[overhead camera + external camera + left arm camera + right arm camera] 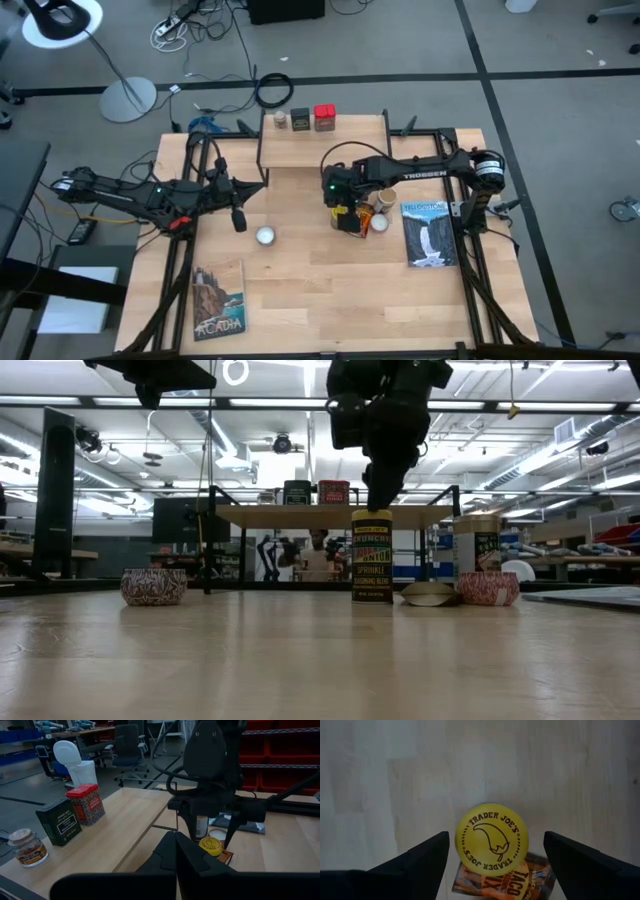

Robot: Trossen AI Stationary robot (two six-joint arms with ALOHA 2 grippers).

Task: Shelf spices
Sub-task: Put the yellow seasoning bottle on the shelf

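Books with picture covers lie nearest in the high view, one (219, 300) lettered "ACADIA", while the right pincer (352, 212) hangs spread wide over a yellow-lidded jar (364, 212) on the tabletop (310, 290). At table level that jar's label reads "CRUNCHY" and "SPRINKLE". Its lid reads "TRADER JOE'S" above an orange "TACO" packet (505, 880); the left pincer (239, 220) is closed and empty, and three spices (301, 120) stand on the shelf (320, 150).

The floor (560, 120) is grey with dark lines across it. A white lamp (62, 22) stands on a round base, and black cables (272, 91) lie nearby. Long lights (250, 402) shine on the ceiling. Red bins (280, 750) fill tall racks.
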